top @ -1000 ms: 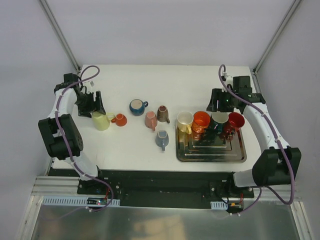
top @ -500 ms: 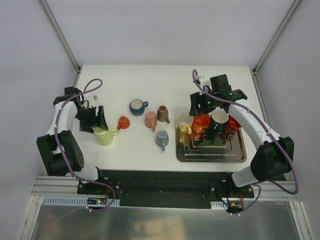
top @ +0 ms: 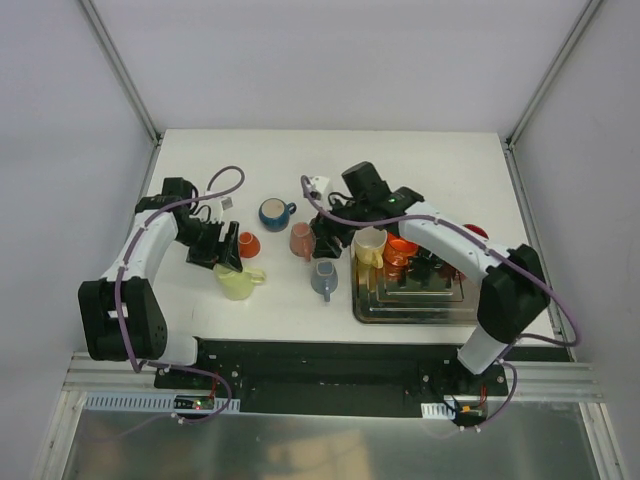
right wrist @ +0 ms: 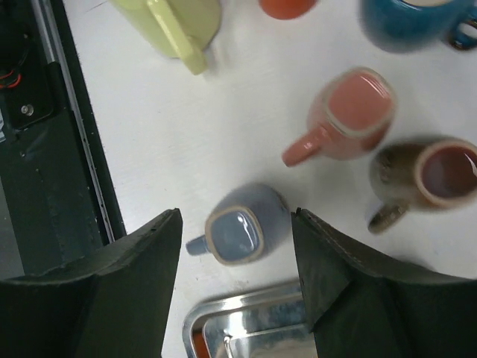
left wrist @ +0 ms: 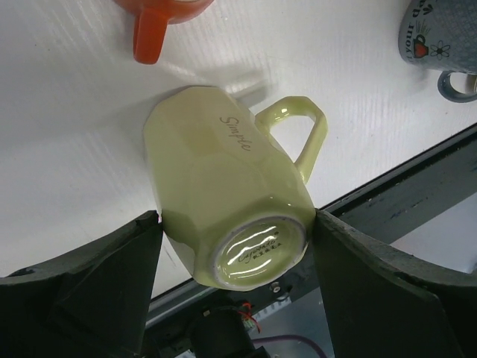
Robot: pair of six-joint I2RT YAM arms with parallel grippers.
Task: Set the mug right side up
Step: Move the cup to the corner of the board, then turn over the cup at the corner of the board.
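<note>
Left claw (left wrist: 237,218): spread wide and closed on the pale yellow mug (left wrist: 216,171), with one finger pressed against each side of its lower body.
Held mug: it is kept tilted, base turned up to the wrist camera and mouth angled down to the worktop (top: 400,170). It is well left of the tray (top: 420,319), handle pointed towards the tray. Whether its lip touches the worktop cannot be told.
Step in hand: the turning-over of the yellow mug is judged to be under way, since the mouth is not yet brought upward.
Next move: a further wrist roll is called for until the mouth faces up. The base should then be set flat on bare worktop left of the tray, clear of the orange mug (left wrist: 153,30), before the fingers are released.
Left arm: it is folded, raised from its base to a high elbow far left of the tray, with the wrist bent back down towards the near edge.
Right claw (right wrist: 237,216): held open with nothing gripped.
Second mug: the grey-blue mug (right wrist: 257,216) is framed between the right fingers but untouched. It stands base-up just left of the tray.
Right arm: it is stretched from its base across the tray, and the claw is pointed downward past the tray's left rim.
Judgement: a descent and a closing on the grey-blue mug would be needed before it could be lifted and turned.
</note>
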